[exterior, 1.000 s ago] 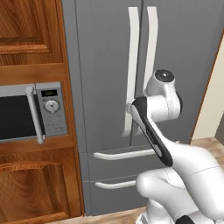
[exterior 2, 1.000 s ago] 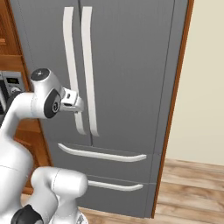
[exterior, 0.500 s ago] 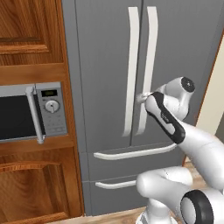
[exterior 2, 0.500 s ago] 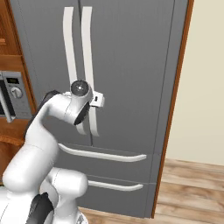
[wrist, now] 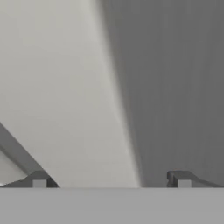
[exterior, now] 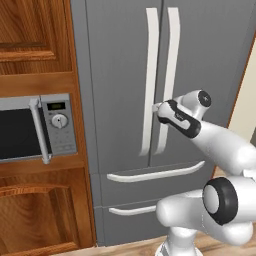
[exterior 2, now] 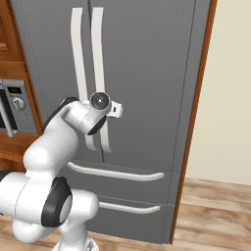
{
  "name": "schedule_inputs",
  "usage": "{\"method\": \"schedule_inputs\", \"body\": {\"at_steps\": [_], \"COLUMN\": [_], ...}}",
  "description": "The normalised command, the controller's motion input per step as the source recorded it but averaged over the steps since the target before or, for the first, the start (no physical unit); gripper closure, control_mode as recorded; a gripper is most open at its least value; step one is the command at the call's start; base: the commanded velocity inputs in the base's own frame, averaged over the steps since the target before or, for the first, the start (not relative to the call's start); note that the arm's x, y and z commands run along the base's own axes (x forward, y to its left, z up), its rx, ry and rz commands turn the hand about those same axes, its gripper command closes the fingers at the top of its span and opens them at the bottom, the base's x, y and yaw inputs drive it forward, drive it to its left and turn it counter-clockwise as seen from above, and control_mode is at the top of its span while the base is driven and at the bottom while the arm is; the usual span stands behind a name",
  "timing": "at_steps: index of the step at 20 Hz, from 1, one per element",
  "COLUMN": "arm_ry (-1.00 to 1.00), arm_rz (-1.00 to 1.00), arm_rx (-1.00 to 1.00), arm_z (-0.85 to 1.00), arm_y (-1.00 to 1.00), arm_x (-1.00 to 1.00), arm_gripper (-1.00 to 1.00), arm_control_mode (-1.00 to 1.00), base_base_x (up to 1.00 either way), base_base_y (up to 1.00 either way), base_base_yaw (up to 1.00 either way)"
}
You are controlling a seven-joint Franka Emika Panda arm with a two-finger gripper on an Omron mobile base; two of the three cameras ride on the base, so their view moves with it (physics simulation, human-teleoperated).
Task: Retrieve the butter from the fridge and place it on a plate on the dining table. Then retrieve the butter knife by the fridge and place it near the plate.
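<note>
Gripper [wrist: 111, 181] spread wide — right at the fridge [exterior: 120, 65] door handle [exterior: 169, 75]

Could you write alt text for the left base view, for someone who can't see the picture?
A white robot arm reaches its hand to the right-hand door handle of a closed grey fridge. To the left, a silver microwave sits in brown wood cabinets.

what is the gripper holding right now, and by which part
Nothing is held. The gripper stands open at the fridge, its fingertips apart on either side of the right door's white handle, about halfway down, not closed on it.
</note>
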Motion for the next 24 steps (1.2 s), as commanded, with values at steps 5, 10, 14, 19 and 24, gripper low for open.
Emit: {"method": "schedule_inputs", "body": {"at_steps": [5,10,14,19,24], "arm_ry": [0.00,0.02,0.00,0.08,0.12], "arm_rz": [0.00,0.00,0.07,0.04,0.00], "arm_rx": [0.00,0.00,0.00,-0.06,-0.08], "arm_z": [-0.37,-0.12,-0.01,0.00,0.00], "arm_y": [0.02,0.01,-0.16,-0.42,-0.78], "arm_x": [0.54,0.27,-0.31,-0.87,-0.86], "arm_gripper": [-1.00,1.00,1.00,1.00,1.00], "arm_control_mode": [-1.00,-1.00,-1.00,-1.00,-1.00], "base_base_x": [0.00,0.00,0.00,0.00,0.00], "base_base_y": [0.00,0.00,0.00,0.00,0.00], "base_base_yaw": [0.00,0.00,0.00,0.00,0.00]}}
